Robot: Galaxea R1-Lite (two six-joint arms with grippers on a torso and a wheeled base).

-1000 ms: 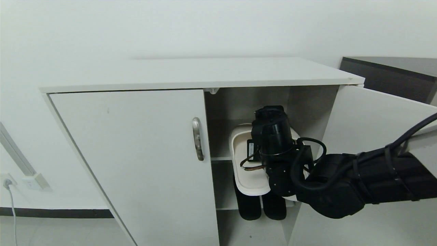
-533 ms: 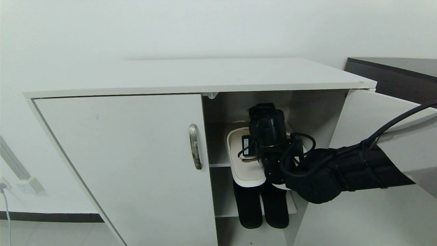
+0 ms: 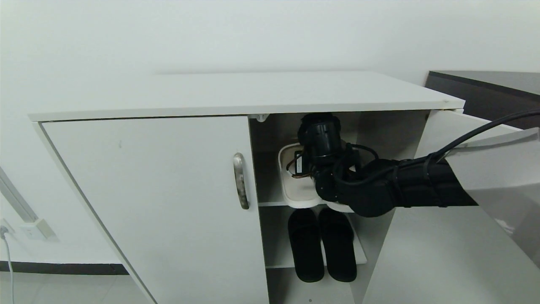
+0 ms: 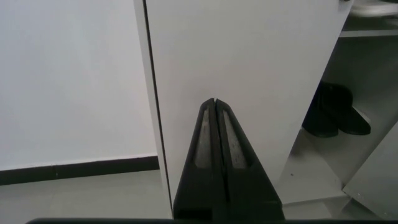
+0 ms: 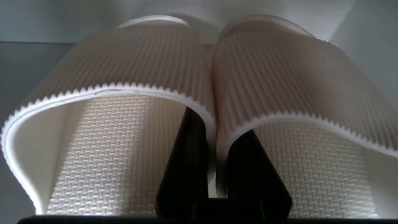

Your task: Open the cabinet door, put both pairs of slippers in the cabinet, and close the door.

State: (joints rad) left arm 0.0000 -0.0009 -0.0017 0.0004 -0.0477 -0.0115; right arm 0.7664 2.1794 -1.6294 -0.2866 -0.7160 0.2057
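The cabinet's right door stands open and its left door is closed. My right arm's wrist is inside the upper compartment. My right gripper is shut on the white slippers, pinching the inner walls of the pair together. The slippers lie flat at the level of the upper shelf, heels at its front edge; I cannot tell whether they touch it. The black slippers lie side by side on the shelf below, and show again in the left wrist view. My left gripper is shut and empty in front of the closed door.
The closed door carries a metal handle near the opening. A dark desk stands behind the cabinet on the right. A wall socket and cable are low on the left. The cabinet's bottom compartment lies under the black slippers.
My right arm has risen and pushed deeper into the cabinet with the white slippers, uncovering the black pair below. The head camera shifted before the half-second frame.
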